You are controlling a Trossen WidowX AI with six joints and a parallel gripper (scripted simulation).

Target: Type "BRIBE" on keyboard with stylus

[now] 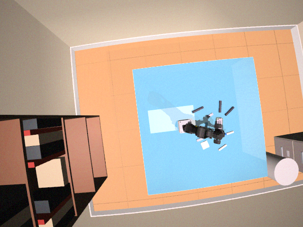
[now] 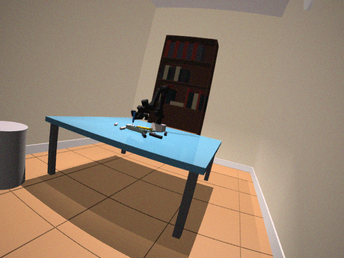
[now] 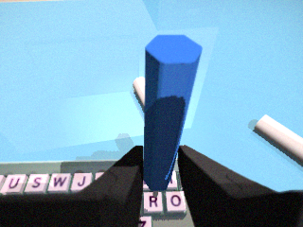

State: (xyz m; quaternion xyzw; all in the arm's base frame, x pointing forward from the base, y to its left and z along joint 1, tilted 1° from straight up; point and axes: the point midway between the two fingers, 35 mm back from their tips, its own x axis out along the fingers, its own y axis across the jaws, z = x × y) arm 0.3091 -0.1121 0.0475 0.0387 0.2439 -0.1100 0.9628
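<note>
My gripper [image 3: 160,153] [image 2: 133,113] is shut on the blue stylus [image 3: 169,95] [image 2: 134,117] [image 1: 225,134], held close to upright with its point down. The keyboard [image 3: 47,167] [image 2: 135,129] [image 1: 219,120] is a grey-green tray of pale keys with dark letters. In the wrist view the stylus point is at the upper edge of the R key [image 3: 152,200], beside the O key [image 3: 177,200]. Whether it touches the key cannot be told. The fingers and stylus hide many keys, including B, I and E; part of the Z key [image 3: 145,222] shows at the bottom.
White cylinders [image 3: 284,137] [image 1: 222,147] lie beyond and beside the keyboard. Several dark cylinders [image 1: 219,106] [image 2: 156,135] lie on its other side. A white square [image 1: 205,144] lies near the arm. A yellow strip [image 2: 144,128] lies behind the keyboard. All are on the blue table [image 1: 171,166].
</note>
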